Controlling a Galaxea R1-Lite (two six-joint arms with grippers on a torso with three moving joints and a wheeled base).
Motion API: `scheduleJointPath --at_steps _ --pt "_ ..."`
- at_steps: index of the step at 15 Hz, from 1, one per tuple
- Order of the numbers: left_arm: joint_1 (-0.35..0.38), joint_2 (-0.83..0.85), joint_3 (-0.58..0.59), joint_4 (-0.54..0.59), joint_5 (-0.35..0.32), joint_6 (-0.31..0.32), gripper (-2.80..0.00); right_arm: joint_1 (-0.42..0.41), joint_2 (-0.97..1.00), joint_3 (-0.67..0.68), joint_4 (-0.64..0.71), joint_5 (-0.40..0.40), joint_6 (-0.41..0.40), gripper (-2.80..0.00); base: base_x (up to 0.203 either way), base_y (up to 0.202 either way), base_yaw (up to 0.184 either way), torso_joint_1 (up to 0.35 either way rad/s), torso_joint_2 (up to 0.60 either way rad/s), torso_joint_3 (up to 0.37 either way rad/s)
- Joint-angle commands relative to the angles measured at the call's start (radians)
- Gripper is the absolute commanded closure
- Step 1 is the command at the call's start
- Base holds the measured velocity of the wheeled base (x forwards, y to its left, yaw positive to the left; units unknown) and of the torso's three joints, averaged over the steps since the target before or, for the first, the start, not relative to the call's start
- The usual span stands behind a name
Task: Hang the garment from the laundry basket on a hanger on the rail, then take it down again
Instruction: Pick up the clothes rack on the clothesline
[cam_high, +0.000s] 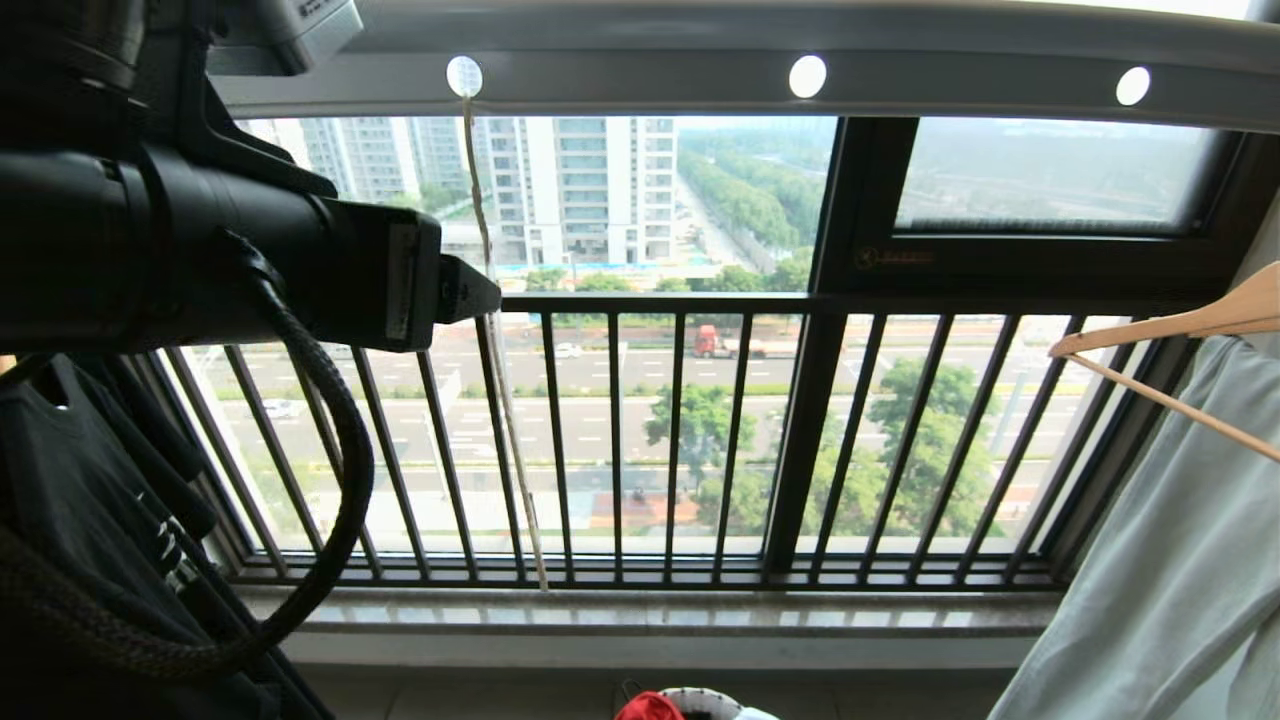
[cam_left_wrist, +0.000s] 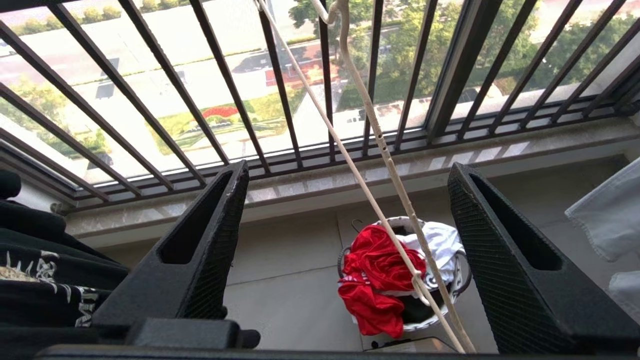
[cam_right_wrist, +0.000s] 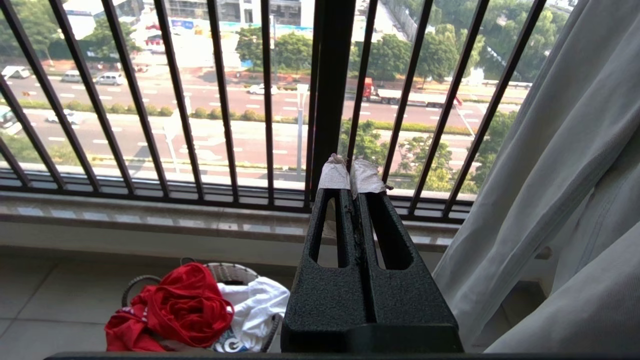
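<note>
Because the hanger (cam_left_wrist: 372, 130) hangs bare from a hole in the rail (cam_high: 640, 75) while the garment (cam_left_wrist: 380, 280) lies crumpled in the laundry basket (cam_left_wrist: 462, 280) on the floor far below, the likely trouble is a knock to that thin wire. The left gripper (cam_left_wrist: 345, 210) is raised close to it, and from the wrist view the two cream strands cross the gap between the jaws; a careless sweep sideways could, I judge, catch the wire and swing it or lift its hook out of the hole. Whether either finger touches the wire now I cannot tell.

The left jaws stand wide apart and hold nothing. Seen between them, well beyond and below, sits the red shirt, draped over the basket's rim with white cloth beside it.

The right gripper (cam_right_wrist: 350, 175) is parked low, its jaws pressed together on nothing, with the basket down to one side of them and a pale grey-green garment (cam_right_wrist: 560, 190) hanging just beside on the other.
</note>
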Motion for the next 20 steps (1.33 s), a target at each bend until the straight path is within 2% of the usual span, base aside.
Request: scheduleJointPath --at_steps 1,5,11,20 --pt "-0.001 0.047 0.007 0.0 0.055 -0.002 -2.8 0.0 0.001 0.0 0.0 0.0 -0.001 0.0 0.0 0.0 0.0 0.0 0.0 0.0" --pt "-0.001 0.129 -0.006 -0.051 0.122 0.0 -2.8 0.0 0.001 0.0 0.0 0.0 -0.001 0.0 0.0 0.0 0.0 0.0 0.0 0.0" --pt "-0.001 0.118 0.012 -0.049 0.129 0.004 -2.8 0.0 0.001 0.0 0.0 0.0 -0.001 0.0 0.0 0.0 0.0 0.0 0.0 0.0" --pt "0.001 0.115 0.057 -0.051 0.192 0.001 -2.8 0.0 0.001 0.0 0.0 0.0 -0.001 0.0 0.0 0.0 0.0 0.0 0.0 0.0"
